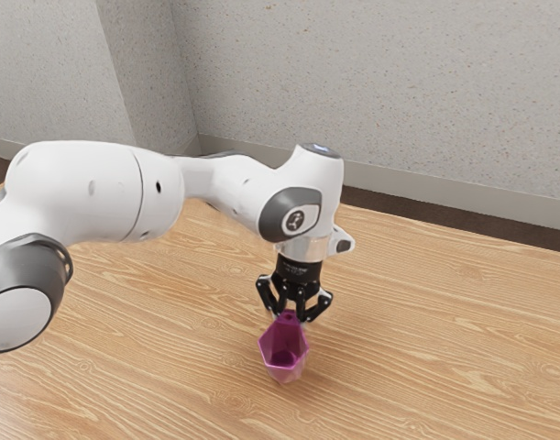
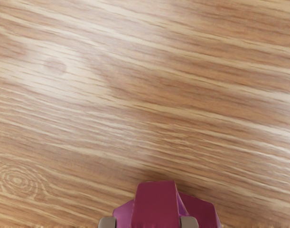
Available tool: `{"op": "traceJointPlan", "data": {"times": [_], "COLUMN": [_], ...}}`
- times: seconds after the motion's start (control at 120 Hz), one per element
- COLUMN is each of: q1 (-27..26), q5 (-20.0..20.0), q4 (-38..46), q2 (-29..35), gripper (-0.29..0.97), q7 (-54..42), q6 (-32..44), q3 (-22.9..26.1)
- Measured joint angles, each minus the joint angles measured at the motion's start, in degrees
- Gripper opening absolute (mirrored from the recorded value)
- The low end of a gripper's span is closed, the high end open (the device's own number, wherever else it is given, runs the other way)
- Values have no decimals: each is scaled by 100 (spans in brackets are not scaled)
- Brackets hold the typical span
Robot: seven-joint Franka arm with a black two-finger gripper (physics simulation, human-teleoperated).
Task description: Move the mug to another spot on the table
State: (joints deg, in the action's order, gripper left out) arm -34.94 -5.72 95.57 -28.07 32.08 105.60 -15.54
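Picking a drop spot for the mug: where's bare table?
Bare table on every side of the magenta mug: widest toward the exterior view's right, also toward the wall. Crowded only at that view's left, under the arm.

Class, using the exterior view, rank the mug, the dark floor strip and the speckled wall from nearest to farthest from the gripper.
1. The mug, directly beneath the gripper.
2. The dark floor strip, beyond the far edge of the table.
3. The speckled wall, behind that strip, at the back.
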Motion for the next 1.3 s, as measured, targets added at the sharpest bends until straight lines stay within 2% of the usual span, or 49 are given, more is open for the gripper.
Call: {"op": "traceJointPlan", "data": {"times": [0.142,0.342,0.5,0.733,1.075,1.3], "q1": [-10,-14,-18,-95,-83,190], "q5": [250,801,1328,2196,2236,2280], "q4": [-103,-391,-446,-496,-720,-1123], "q2": [-9,-61,-122,-207,-451,-674], "gripper": [2,-1,-2,-3,-2,-3], "q7": [10,-10,-188,-786,-2450,-3712], "q6": [-270,-750,-1074,-1545,-1802,-1821], "q3": [1,21,90,511,708,664]}}
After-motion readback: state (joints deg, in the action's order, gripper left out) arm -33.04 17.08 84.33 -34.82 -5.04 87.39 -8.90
